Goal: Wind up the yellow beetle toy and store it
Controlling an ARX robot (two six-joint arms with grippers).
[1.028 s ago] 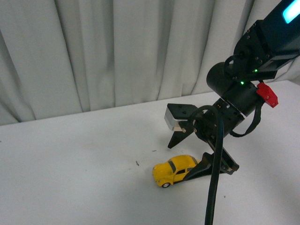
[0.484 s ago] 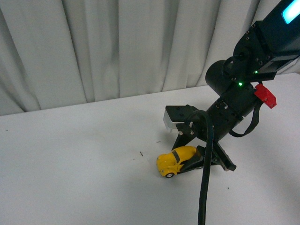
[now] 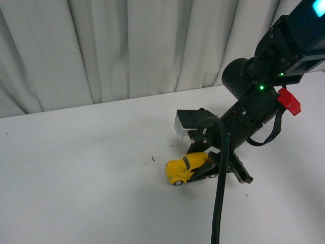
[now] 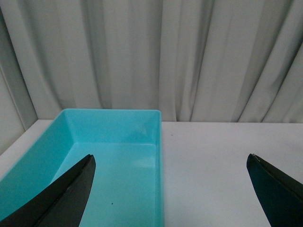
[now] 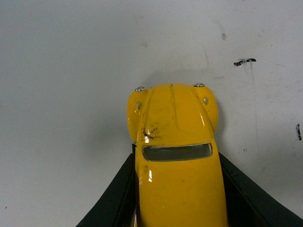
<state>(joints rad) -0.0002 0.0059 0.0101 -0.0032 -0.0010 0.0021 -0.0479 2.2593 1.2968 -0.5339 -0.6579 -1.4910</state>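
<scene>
Only left wrist sees bin [image 4: 113, 127] — right fingers [image 3: 239, 172] pinch yellow beetle toy [image 3: 182, 169]

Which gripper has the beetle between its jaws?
The right gripper: its jaws hug the sides of the yellow beetle toy. The left gripper hangs open, empty, facing the teal bin.

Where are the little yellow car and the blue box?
yellow beetle toy [image 5: 177, 189]: right wrist view, on its roof.
turquoise bin [image 4: 118, 175]: left wrist view, on its bare floor.
</scene>
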